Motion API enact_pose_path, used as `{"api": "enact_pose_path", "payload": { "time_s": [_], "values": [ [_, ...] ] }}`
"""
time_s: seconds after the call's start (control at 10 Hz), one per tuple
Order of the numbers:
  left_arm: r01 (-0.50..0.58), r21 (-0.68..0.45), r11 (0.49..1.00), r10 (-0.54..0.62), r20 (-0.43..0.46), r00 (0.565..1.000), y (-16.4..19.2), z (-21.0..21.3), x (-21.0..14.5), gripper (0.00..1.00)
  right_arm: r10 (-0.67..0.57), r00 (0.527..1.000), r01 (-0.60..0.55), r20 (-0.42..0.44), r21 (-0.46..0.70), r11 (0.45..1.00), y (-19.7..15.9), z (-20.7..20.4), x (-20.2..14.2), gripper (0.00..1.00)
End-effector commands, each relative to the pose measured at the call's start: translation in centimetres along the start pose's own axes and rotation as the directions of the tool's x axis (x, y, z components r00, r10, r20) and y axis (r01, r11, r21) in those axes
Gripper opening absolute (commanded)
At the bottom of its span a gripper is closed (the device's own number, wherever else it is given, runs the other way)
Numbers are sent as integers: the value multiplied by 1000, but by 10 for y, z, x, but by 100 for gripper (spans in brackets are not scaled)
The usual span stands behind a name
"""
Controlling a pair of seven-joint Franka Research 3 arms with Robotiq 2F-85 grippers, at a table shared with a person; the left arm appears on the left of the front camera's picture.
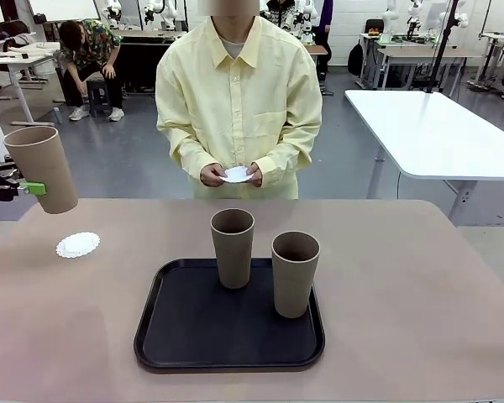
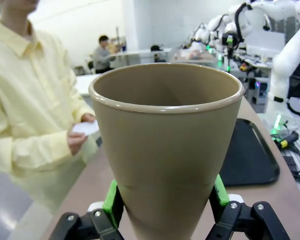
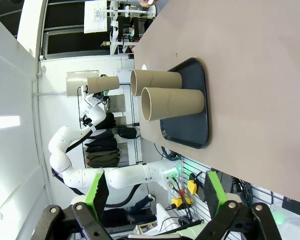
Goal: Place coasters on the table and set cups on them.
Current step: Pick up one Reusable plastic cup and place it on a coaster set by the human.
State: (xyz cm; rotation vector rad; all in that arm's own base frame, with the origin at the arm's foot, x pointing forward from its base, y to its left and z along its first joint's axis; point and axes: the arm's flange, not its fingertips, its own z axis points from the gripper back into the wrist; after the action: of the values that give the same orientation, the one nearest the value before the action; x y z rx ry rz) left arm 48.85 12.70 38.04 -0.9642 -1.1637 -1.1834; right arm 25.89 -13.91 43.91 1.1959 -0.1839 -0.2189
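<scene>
My left gripper (image 1: 38, 189) is shut on a grey-brown cup (image 1: 41, 167) and holds it upright in the air at the far left, just above and behind a white lacy coaster (image 1: 77, 245) on the beige table (image 1: 420, 294). In the left wrist view the cup (image 2: 166, 145) sits between the green pads (image 2: 110, 200). Two more cups (image 1: 233, 246) (image 1: 295, 273) stand on the black tray (image 1: 181, 336). The person at the far side holds another coaster (image 1: 237, 174) in both hands. My right gripper (image 3: 156, 192) hangs open off the table's right side, with both tray cups (image 3: 157, 82) (image 3: 172, 103) ahead of it.
A white table (image 1: 437, 134) stands behind at the right. The tray (image 3: 190, 125) lies in the middle near the robot's edge. Bare tabletop stretches to both sides of it. Other people and benches are far in the background.
</scene>
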Motion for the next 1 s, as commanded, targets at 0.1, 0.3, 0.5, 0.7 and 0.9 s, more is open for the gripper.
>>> {"api": "enact_pose_path", "payload": {
  "time_s": [0.1, 0.3, 0.5, 0.7, 0.9],
  "values": [
    [-3, -25, 1000, 3, 8, 1000, 10, 2, -10, 84, -2, 1000, 2, 0, 9, 1000, 0, 1, 0, 100],
    [10, -75, 997, -9, 6, 1000, 22, 6, -30, 84, -2, 1000, 2, 0, 9, 1000, 0, 1, 0, 100],
    [7, -67, 998, -7, -4, 1000, 31, 9, -45, 84, -2, 1000, 2, 0, 9, 1000, 0, 1, 0, 100],
    [-1, -56, 998, -1, -22, 1000, 40, 12, -60, 84, -2, 1000, 2, 0, 9, 1000, 0, 1, 0, 100],
    [9, -27, 1000, -9, -27, 1000, 48, 13, -73, 84, -2, 1000, 2, 0, 9, 1000, 0, 1, 0, 100]
  ]
}}
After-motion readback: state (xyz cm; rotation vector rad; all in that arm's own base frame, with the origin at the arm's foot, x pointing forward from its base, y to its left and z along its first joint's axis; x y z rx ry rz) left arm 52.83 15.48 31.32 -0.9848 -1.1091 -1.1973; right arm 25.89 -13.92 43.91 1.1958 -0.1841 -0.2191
